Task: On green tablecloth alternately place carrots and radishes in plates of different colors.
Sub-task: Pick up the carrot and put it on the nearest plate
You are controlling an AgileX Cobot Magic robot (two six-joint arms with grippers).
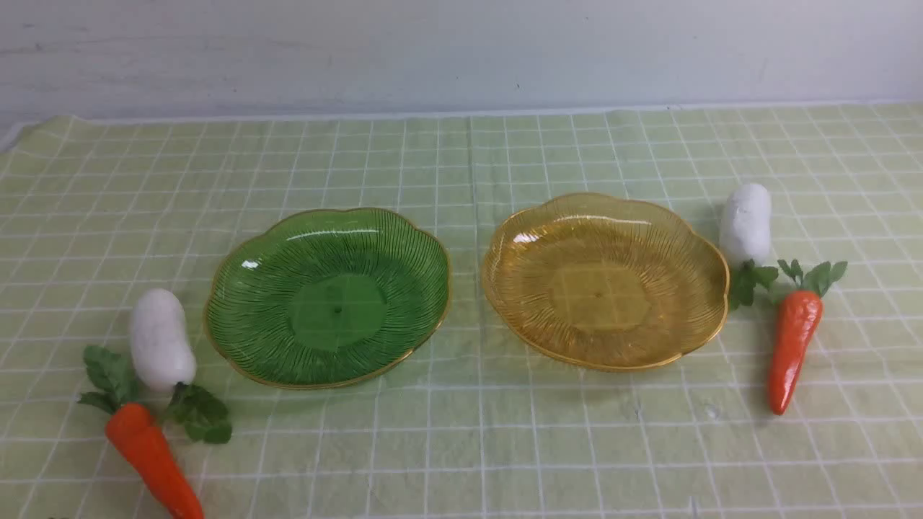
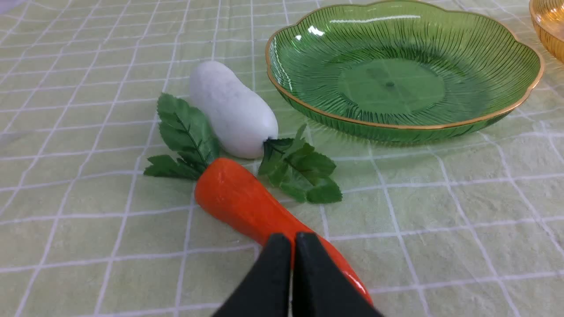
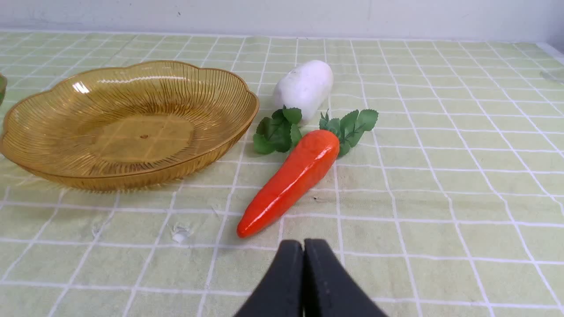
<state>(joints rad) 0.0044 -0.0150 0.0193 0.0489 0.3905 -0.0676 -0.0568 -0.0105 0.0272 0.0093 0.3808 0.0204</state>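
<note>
**Both jaws clenched on nothing; all 4 veg on cloth beside plates**

Green tablecloth (image 1: 461, 447) covers the surface. Green plate (image 1: 328, 310) sits centre-left and amber plate (image 1: 604, 281) centre-right, side by side and just apart.

Left side: left radish (image 1: 160, 340) lies just beside the green plate's left rim. Its long axis runs near-to-far, w/ the rounded end away from the robot and the leaves at the near end. Left carrot (image 1: 153, 454) lies nearer the robot on a diagonal axis. Its leafy top sits by the radish's leaves and its tip points toward the robot, a bit right.

Right side: right radish (image 1: 745, 222) sits at the amber plate's right rim, axis near-to-far, leaves at the near end. Right carrot (image 1: 791, 346) is just right of it. Its top is at the far end and its tip points toward the robot, slightly left.

Left jaws are pressed tight together and grasp nothing. In the left wrist view their tips overlap the left carrot's tapered half. They don't touch it. The carrot runs away from them, w/ the radish beyond.

Right jaws are also pressed tight and empty. In the right wrist view the right carrot's tip points back at them and stops short, w/ cloth showing between.
</note>
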